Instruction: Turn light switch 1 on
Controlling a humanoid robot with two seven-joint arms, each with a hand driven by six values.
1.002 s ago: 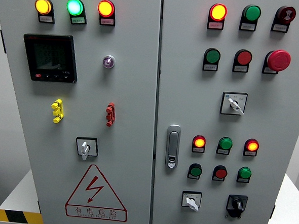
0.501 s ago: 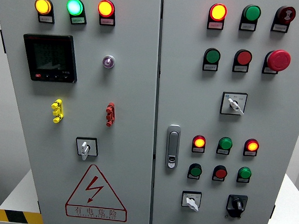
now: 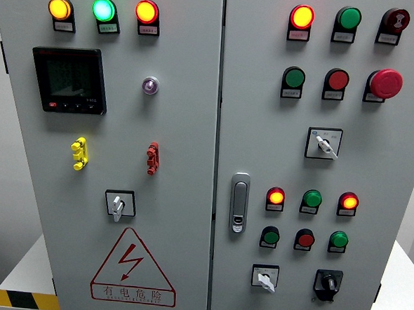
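Switch 1 cannot be identified for certain; labels are unreadable. Neither hand shows, so their state is unknown to you. Confirm the rotary switch [image 3: 118,204] first.

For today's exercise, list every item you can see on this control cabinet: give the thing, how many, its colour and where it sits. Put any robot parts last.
Lit lamps, left door top: 3, yellow, green, red-orange.
Display meter: 1, black, left door, upper left.
Small round button: 1, silver, right of meter.
Clips: 2, yellow and red, left door middle.
Rotary switches: 4; left door, right door middle, lower right white, lower right black.
Warning triangle: 1, red, left door bottom.
Door handle: 1, grey, right door.
Emergency stop: 1, red, right door.
Round lamps and buttons, right door: 11, red, green, orange.
Robot hands: none in view.
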